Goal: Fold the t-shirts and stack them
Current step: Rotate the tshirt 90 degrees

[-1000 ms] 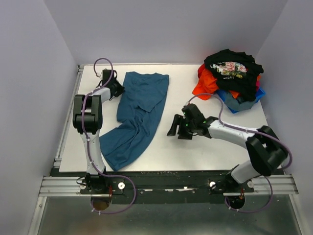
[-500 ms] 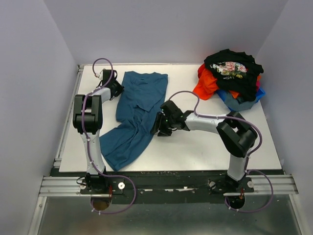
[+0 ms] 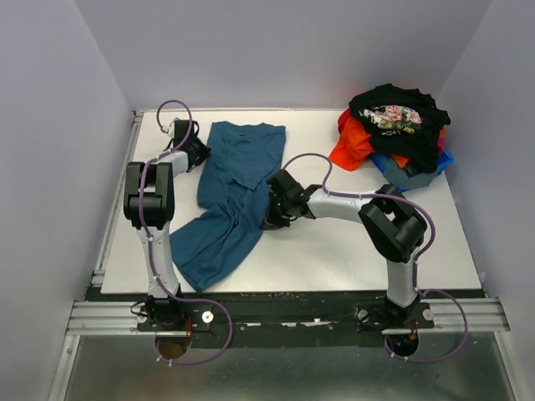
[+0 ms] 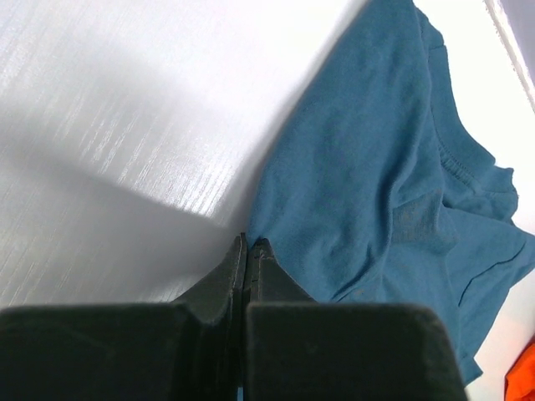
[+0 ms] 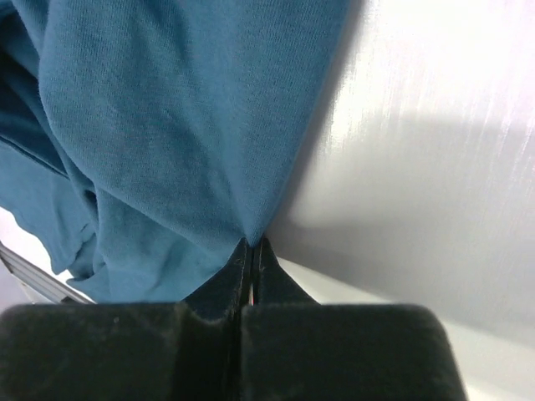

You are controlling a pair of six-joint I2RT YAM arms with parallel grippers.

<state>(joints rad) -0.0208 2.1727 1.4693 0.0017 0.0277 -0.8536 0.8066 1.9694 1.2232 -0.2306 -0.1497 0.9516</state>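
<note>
My left claw and right claw are each clenched on an edge of the teal t-shirt, lying rumpled and unfolded at centre left of the desk. The other t-shirts sit heaped upper right. Nothing is folded yet.

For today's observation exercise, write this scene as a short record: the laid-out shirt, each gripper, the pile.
laid-out shirt: teal t-shirt, rumpled and unfolded on the table
left gripper: shut on the shirt's left edge
right gripper: shut on its right edge
pile: black floral t-shirt atop orange-red t-shirt and grey-blue t-shirt, far right corner
</note>
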